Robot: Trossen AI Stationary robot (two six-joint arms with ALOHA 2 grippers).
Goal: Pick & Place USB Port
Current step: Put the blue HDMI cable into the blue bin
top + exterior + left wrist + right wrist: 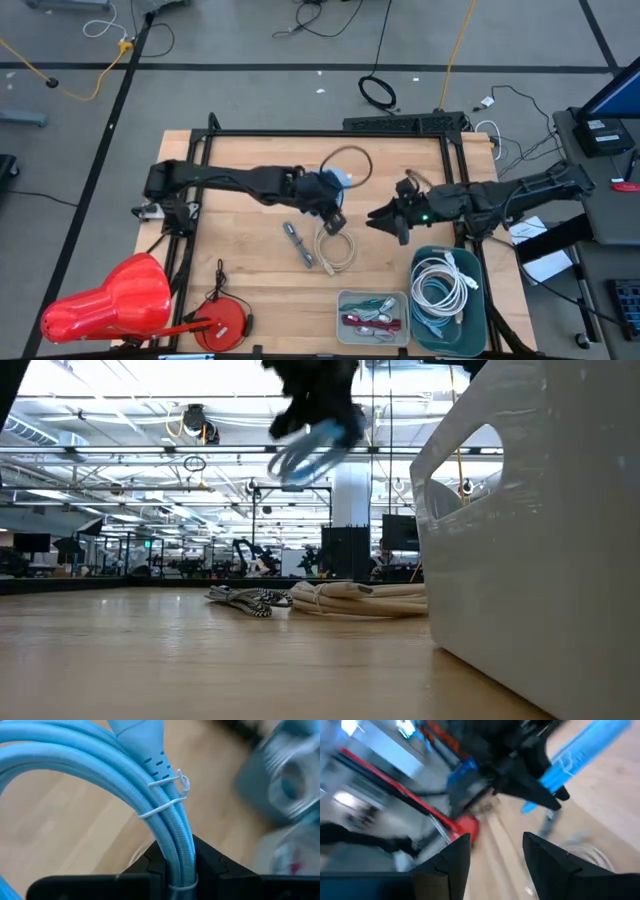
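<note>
While the left hand [335,215] is clamped on the light blue cable [170,835], lifted clear of the tabletop [250,160], placing remains; the right hand [385,222] waits nearby, fingers apart and empty.

The cable [170,820] was light blue, bound by a thin white tie [167,795]. The table [250,170] was pale wood. A cream cable [338,250] lay beside a grey-and-black braided one [298,243]. The bin [478,330] appeared teal, holding white cables [440,282]. The reel [222,322] was red.
</note>
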